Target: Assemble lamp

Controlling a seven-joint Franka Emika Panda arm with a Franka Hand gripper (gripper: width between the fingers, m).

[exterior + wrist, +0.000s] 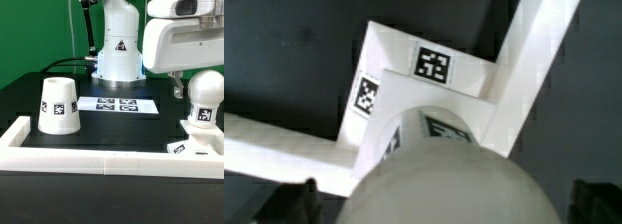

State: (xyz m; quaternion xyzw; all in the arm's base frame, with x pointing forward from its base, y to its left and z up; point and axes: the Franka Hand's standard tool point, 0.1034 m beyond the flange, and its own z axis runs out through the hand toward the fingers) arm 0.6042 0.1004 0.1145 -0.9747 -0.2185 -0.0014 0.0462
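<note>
The white round bulb (207, 88) stands on the white lamp base (200, 132) at the exterior view's right, in the corner of the white wall. The white cone-shaped lamp shade (58, 105) stands apart at the left. My gripper (192, 92) hangs at the bulb's height; one dark finger (178, 90) shows left of the bulb and the other is hidden. In the wrist view the bulb (446, 185) fills the space between my gripper's (441, 208) dark fingertips (295, 200), with a gap at each side. The jaws stand open. The tagged base (402, 90) lies beyond.
The marker board (120, 103) lies in front of the robot's pedestal (118, 60). A low white wall (90, 157) runs along the front and turns at the right corner (530, 60) beside the base. A small white tagged piece (180, 148) by the wall is part of the base.
</note>
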